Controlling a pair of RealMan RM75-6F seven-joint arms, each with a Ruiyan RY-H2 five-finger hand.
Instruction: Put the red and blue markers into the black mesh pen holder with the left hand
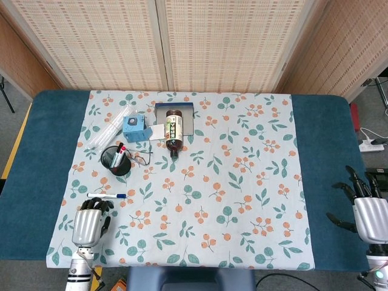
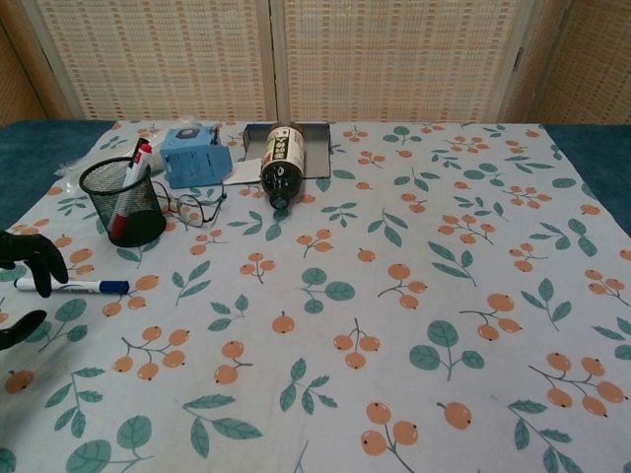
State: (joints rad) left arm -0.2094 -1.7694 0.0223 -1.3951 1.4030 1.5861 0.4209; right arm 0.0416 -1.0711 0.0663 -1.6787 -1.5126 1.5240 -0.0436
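Note:
The black mesh pen holder [image 1: 116, 161] [image 2: 125, 203] stands upright at the left of the floral cloth, and the red marker [image 1: 118, 154] [image 2: 129, 181] leans inside it. The blue marker [image 1: 106, 196] [image 2: 74, 286] lies flat on the cloth in front of the holder, white barrel with a blue cap pointing right. My left hand [image 1: 90, 223] [image 2: 28, 258] hovers just in front of the blue marker with its fingers apart and nothing in it; only its fingertips show in the chest view. My right hand [image 1: 367, 212] rests open at the far right, off the cloth.
A small blue box [image 1: 134, 128] [image 2: 194, 156], a brown bottle [image 1: 174, 130] [image 2: 281, 164] lying on its side by a shallow tray [image 1: 187, 115], and a pair of glasses [image 2: 195, 208] sit behind and right of the holder. A clear plastic packet [image 1: 112, 124] lies at the far left.

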